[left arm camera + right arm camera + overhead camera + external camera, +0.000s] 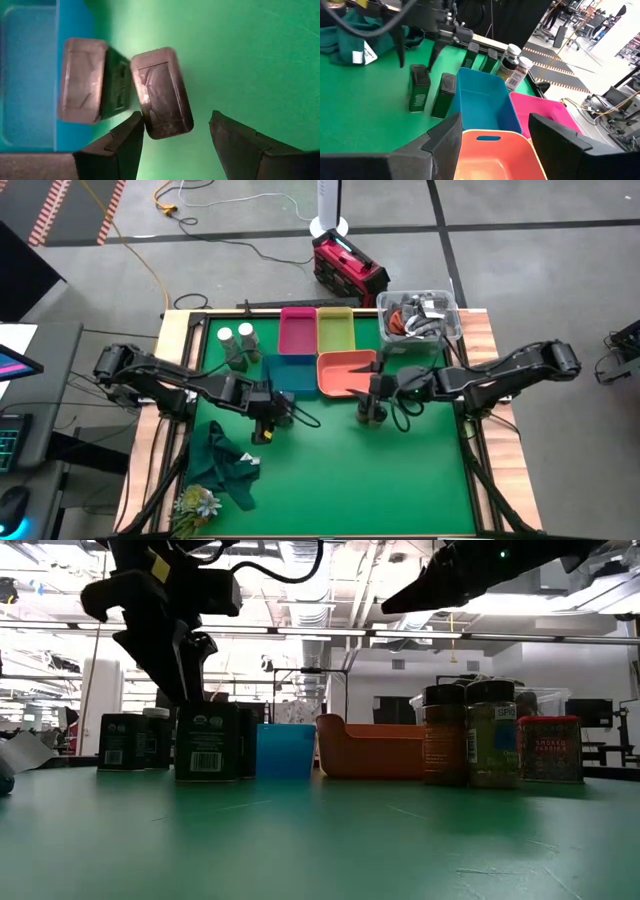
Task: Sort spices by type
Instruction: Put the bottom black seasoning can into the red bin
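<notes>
Two dark boxy tins stand upright on the green mat beside the blue tray (30, 75). My left gripper (175, 130) hovers open just above them, its fingers on either side of the nearer tin (162, 92) and clear of its top in the low view (207, 740). Two white-topped round jars (235, 335) and further tins (480, 54) stand near the far left corner. Two dark round jars (468, 735) and a magenta-red cube (548, 748) stand together near the orange tray (370, 750). My right gripper (492, 130) is open over the orange tray (495, 155), holding nothing.
Pink (298, 330) and yellow-green (335, 328) trays sit at the far edge, blue (288, 372) and orange (345, 372) in front of them. A clear bin of cables (418, 315) fills the far right corner. Green cloth (225, 465) and flowers (195, 505) lie near left.
</notes>
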You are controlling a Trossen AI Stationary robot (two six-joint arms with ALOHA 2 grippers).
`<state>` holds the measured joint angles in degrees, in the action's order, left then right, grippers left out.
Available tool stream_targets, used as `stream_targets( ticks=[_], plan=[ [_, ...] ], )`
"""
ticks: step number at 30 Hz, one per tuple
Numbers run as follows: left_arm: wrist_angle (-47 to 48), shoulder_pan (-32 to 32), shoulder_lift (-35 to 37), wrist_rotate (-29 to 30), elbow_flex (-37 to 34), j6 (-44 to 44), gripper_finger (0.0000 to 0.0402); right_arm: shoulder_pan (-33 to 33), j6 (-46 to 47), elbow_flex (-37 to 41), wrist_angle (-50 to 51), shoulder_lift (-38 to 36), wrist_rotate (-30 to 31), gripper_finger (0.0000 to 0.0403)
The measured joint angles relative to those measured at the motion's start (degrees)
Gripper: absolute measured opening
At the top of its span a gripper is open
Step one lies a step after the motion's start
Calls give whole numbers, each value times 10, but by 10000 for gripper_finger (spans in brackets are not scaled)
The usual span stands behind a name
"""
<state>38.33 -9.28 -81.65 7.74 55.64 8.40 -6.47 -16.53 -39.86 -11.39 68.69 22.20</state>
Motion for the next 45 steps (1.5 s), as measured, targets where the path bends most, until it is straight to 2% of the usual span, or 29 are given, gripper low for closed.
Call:
stream_targets(
  ticks=[15, 25, 29, 32, 37, 39, 41, 45],
  plan=[
    [-31, -1, 0, 22, 0, 109, 215, 16, 15, 0, 2, 0, 0, 260],
    [-37, -1, -86, 12, 0, 103, 215, 18, 21, 0, 3, 0, 0, 260],
    [-47, -1, -96, 15, 0, 97, 213, 18, 21, 0, 5, 0, 0, 260],
    [-53, 2, -91, 22, 0, 94, 198, 18, 26, 0, 7, 0, 0, 260],
    [-53, 13, -76, 27, 0, 90, 143, 18, 26, 0, 8, 0, 0, 260],
    [-52, 17, -72, 16, 0, 87, 121, 18, 29, 0, 9, 0, 0, 260],
    [-52, 21, -65, -5, 0, 83, 114, 18, 31, 0, 10, 0, 0, 260],
    [-50, 36, -47, -93, 2, 65, 114, 18, 32, 0, 11, 0, 0, 260]
  ],
)
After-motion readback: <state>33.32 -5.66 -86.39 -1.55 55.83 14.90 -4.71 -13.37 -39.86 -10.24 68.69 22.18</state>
